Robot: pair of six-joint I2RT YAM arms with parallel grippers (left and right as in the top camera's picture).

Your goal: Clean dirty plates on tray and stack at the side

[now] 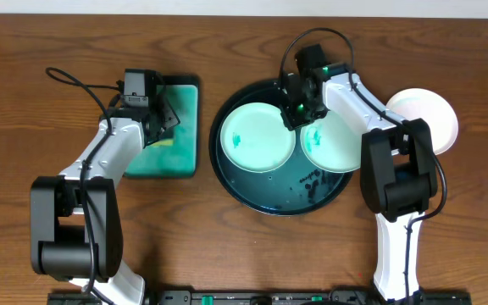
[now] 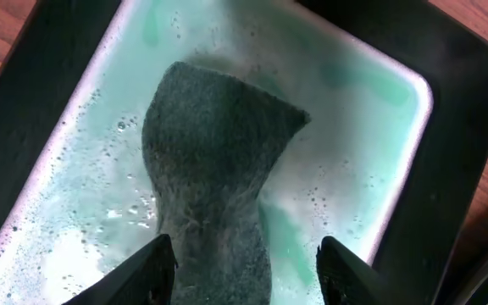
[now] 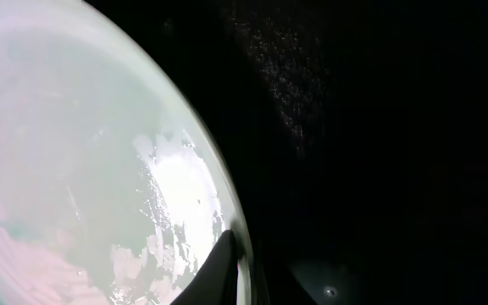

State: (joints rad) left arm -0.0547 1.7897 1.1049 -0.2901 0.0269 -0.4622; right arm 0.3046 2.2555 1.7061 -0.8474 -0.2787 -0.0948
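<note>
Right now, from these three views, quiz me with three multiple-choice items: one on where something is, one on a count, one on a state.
1. Where does the sponge lie? A) in the rectangular tray B) on a plate C) on the bare table
2. How many plates lie in the round tray? A) one B) two C) three
3. How do the left gripper's jaws stand? A) clamped shut B) apart, sponge between C) out of view
1 A: soapy teal water surrounds it. 2 B: overhead shows two inside, a third plate on the table. 3 B: its fingers stand well apart.
</note>
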